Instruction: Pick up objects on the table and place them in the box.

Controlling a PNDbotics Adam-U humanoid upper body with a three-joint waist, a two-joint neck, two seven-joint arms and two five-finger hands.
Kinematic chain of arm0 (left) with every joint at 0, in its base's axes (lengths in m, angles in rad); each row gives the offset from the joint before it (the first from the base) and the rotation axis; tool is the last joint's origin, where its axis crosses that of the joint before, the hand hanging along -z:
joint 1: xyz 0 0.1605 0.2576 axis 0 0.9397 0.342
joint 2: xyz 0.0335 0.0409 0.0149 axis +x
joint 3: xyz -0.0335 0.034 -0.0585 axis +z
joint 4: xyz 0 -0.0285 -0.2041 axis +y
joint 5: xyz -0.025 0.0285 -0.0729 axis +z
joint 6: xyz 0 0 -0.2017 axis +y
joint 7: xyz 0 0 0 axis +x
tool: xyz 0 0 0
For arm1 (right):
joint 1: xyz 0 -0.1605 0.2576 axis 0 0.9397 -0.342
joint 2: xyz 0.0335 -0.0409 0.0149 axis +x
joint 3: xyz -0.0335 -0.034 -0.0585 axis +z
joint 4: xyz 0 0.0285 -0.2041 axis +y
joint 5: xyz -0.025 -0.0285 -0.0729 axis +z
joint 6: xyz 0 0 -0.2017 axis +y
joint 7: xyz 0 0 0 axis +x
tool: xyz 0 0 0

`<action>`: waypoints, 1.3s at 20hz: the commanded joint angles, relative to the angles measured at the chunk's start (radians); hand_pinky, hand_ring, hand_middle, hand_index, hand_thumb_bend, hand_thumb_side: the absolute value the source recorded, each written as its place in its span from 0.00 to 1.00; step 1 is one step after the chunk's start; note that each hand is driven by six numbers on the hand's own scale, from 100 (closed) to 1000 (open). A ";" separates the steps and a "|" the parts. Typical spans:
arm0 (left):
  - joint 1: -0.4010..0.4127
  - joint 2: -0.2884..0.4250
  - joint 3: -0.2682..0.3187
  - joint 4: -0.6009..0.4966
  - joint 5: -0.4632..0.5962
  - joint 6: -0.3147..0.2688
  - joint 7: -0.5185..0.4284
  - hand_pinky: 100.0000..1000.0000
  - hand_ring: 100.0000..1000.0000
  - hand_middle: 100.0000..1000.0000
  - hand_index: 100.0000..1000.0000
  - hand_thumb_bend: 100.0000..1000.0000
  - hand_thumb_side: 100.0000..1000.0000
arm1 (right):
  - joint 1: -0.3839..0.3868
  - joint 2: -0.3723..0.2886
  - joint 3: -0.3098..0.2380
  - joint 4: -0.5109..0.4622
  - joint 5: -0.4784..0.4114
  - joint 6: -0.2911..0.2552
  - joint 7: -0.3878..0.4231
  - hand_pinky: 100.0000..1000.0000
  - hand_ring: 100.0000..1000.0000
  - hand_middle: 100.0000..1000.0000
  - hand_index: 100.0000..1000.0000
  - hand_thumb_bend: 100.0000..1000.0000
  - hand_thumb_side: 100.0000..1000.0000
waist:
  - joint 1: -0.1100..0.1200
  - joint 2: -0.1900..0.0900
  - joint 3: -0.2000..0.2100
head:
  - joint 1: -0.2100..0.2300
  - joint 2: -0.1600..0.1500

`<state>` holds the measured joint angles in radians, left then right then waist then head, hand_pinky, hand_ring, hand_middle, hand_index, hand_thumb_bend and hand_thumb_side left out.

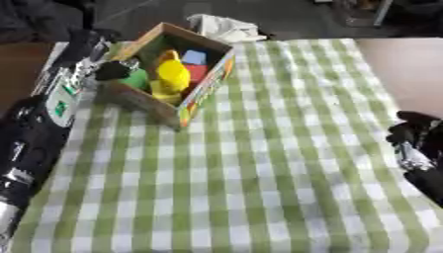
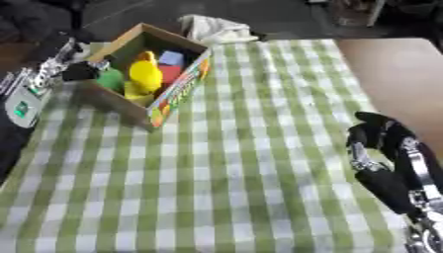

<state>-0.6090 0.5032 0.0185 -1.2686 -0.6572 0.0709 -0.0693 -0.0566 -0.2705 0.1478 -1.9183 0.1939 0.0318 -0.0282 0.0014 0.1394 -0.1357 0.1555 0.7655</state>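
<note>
Hovering my left hand point(image 1: 112, 70) at box point(image 1: 204, 81) rim w/ fingers mostly open, can't tell if clamped on green thing point(image 1: 137, 79), so drop step; right hand point(image 2: 374, 136) idle, curled; next: release, pull back.

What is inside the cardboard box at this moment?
The box holds a yellow object, a blue block, a red piece and a green piece. The left hand reaches over its rim; anything underneath these is hidden.
</note>
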 commanded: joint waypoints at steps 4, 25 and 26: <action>0.189 -0.017 0.037 -0.419 0.403 -0.057 0.030 0.52 0.68 0.68 0.87 0.00 0.59 | -0.009 -0.007 -0.011 -0.001 0.004 -0.018 -0.033 0.66 0.60 0.57 0.78 0.00 0.37 | 0.000 -0.021 0.027 | -0.008 0.004; 0.534 -0.328 0.015 -0.676 0.596 0.089 -0.006 0.48 0.64 0.63 0.83 0.00 0.81 | 0.009 0.004 -0.004 0.016 -0.008 -0.046 -0.144 0.64 0.57 0.55 0.77 0.00 0.35 | 0.004 -0.029 0.046 | -0.044 0.004; 0.536 -0.328 0.013 -0.676 0.596 0.090 -0.007 0.48 0.64 0.63 0.83 0.00 0.81 | 0.009 0.005 -0.004 0.016 -0.009 -0.047 -0.144 0.64 0.57 0.55 0.77 0.00 0.35 | 0.004 -0.029 0.046 | -0.044 0.004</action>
<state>-0.0698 0.1739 0.0339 -1.9285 -0.0574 0.1581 -0.0771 -0.0427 -0.2590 0.1433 -1.8922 0.1869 -0.0127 -0.1693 0.0050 0.1220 -0.0905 0.1128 0.7655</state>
